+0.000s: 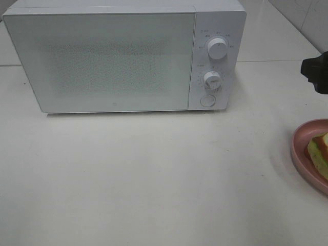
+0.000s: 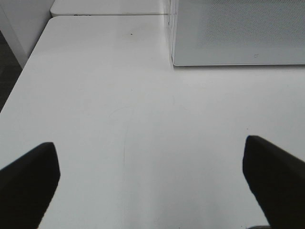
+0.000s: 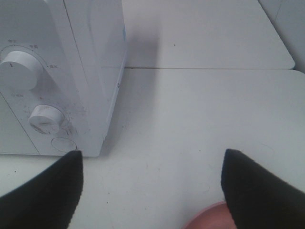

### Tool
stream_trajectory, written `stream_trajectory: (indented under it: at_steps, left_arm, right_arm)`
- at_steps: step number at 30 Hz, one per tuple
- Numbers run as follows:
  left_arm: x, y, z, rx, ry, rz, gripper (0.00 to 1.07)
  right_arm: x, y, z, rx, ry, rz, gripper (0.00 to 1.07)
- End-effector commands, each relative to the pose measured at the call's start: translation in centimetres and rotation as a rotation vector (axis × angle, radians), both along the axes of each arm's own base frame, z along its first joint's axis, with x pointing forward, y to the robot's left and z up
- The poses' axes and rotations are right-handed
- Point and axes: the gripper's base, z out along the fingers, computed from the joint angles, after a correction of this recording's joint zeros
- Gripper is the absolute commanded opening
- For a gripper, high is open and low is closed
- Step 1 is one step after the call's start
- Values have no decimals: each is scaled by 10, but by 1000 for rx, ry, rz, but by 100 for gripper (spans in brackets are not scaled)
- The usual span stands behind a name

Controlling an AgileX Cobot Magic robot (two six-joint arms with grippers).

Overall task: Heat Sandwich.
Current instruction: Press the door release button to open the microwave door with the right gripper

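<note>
The sandwich [image 1: 320,155], pale bread with green lettuce and red filling, lies on a pink plate [image 1: 298,148] at the right edge of the exterior high view, partly cut off. The white microwave [image 1: 123,56] stands at the back with its door shut. My right gripper [image 3: 152,155] is open and empty, hovering above the table between the microwave's control panel [image 3: 43,109] and the plate's rim [image 3: 209,218]; the sandwich is out of its view. Part of the right arm [image 1: 315,73] shows behind the plate. My left gripper [image 2: 148,145] is open and empty over bare table, in front of the microwave's left corner [image 2: 238,38].
The microwave panel has an upper knob [image 1: 218,49], a lower knob [image 1: 212,79] and a round button [image 1: 207,100]. The white table [image 1: 154,179] stretches in front of it. The table's left edge [image 2: 28,67] drops off beside the left gripper.
</note>
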Motion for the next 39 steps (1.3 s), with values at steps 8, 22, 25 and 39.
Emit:
stream_trajectory:
  at_steps: [8, 22, 25, 39]
  left_arm:
    - [-4, 0, 0, 4, -30, -1, 99]
    - [-4, 0, 0, 4, -30, -1, 99]
    - [-4, 0, 0, 4, -30, -1, 99]
    - [-4, 0, 0, 4, -30, -1, 99]
  right_arm:
    - [-4, -4, -23, 112, -119, -100, 76]
    - [5, 50, -53, -28, -137, 67, 76]
    - [7, 61, -62, -13, -162, 28, 76]
    - [6, 108, -93, -36, -139, 34, 76]
